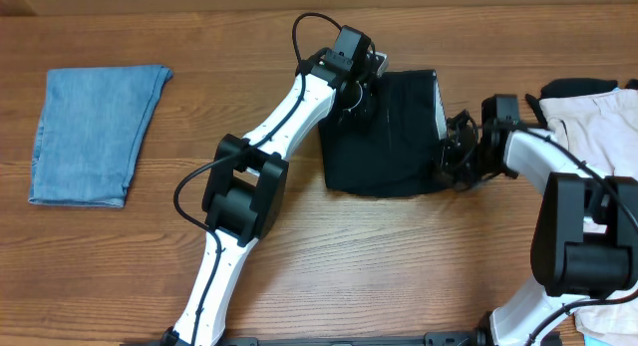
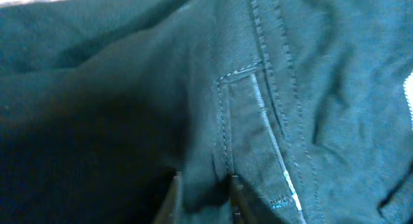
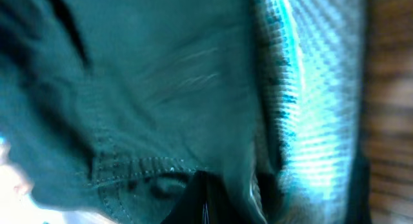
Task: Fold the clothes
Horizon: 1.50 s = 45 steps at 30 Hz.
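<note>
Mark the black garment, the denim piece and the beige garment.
black cloth garment (image 1: 387,142): overhead view, its bare middle.
light-blue denim piece (image 1: 90,132): overhead view, its centre.
beige cloth garment (image 1: 598,112): overhead view, its upper part.

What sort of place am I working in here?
Probably a lab-style clothes-folding bench: a bare wooden tabletop, a folded light-blue denim piece, a limp black cloth garment and a beige cloth piece.

A brown wood-grain worktop (image 1: 399,266) spreads out around the black garment, its grain running left to right. From the right wrist, a blurred strip of it shows right of the jaws.
</note>
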Tool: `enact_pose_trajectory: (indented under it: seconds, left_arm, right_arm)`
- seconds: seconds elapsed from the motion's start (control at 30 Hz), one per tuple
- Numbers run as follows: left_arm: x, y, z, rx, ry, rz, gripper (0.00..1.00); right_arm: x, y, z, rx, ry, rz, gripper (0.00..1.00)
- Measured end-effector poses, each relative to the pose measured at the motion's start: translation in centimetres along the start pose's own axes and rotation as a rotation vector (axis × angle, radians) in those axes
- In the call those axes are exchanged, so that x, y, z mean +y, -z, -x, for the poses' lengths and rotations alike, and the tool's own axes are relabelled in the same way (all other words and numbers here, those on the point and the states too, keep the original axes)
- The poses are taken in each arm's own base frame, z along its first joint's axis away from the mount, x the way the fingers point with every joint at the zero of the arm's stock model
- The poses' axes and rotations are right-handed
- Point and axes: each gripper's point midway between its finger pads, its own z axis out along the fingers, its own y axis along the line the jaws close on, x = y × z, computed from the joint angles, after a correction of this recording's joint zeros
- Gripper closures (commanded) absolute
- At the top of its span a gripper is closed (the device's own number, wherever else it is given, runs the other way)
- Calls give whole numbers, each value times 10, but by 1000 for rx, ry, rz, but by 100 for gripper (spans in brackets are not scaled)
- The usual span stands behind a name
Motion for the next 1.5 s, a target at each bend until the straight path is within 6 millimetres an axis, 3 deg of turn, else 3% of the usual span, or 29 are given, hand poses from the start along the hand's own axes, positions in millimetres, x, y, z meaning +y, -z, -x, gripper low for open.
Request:
enact_pose_trajectory:
  seconds: [0.2, 0.27, 0.33, 0.4, 0.47, 0.53, 0.6, 0.73, 0.9, 1.0, 1.13, 1.23, 1.37, 1.5]
  left_arm:
    - [1, -4, -1, 7, 3, -2, 51]
    - [-2, 5, 6, 10, 5, -1, 48]
    - [-10, 28, 28, -27, -4, -4, 47]
    - [-21, 62, 62, -117, -29, -11, 70]
    - [-30, 89, 83, -187, -53, -16, 88]
    - [-31, 95, 87, -199, -61, -16, 94]
    - [-29, 91, 82, -179, -54, -13, 94]
    - [-24, 77, 78, -177, -54, -13, 94]
    - [-21, 57, 72, -175, -56, -40, 95]
    - [-24, 53, 72, -180, -59, -68, 94]
    - [-22, 43, 68, -172, -47, -79, 96]
    - [-15, 24, 59, -142, -35, -77, 96]
    - [7, -30, 28, -59, 0, -72, 96]
    - [7, -32, 30, -65, 1, -81, 95]
  right_arm:
    - [-7, -5, -9, -34, -89, -4, 96]
    - [-8, -2, -12, -10, -115, -25, 96]
    - [-8, 3, -16, 25, -139, -55, 96]
    - [4, 17, -5, 44, -107, -52, 96]
    - [33, 35, 8, 52, -32, 38, 96]
    - [70, 54, 24, 25, 83, 171, 96]
    - [83, 59, 26, 17, 136, 232, 96]
    - [84, 52, 19, 31, 170, 245, 96]
    - [90, 11, -12, 89, 259, 252, 96]
    - [79, -16, -33, 119, 297, 199, 96]
    - [47, -36, -34, 73, 254, 75, 96]
    - [43, -39, -35, 51, 224, 76, 96]
    - [43, -40, -36, 47, 195, 76, 96]
    - [42, -39, -38, 57, 179, 73, 96]
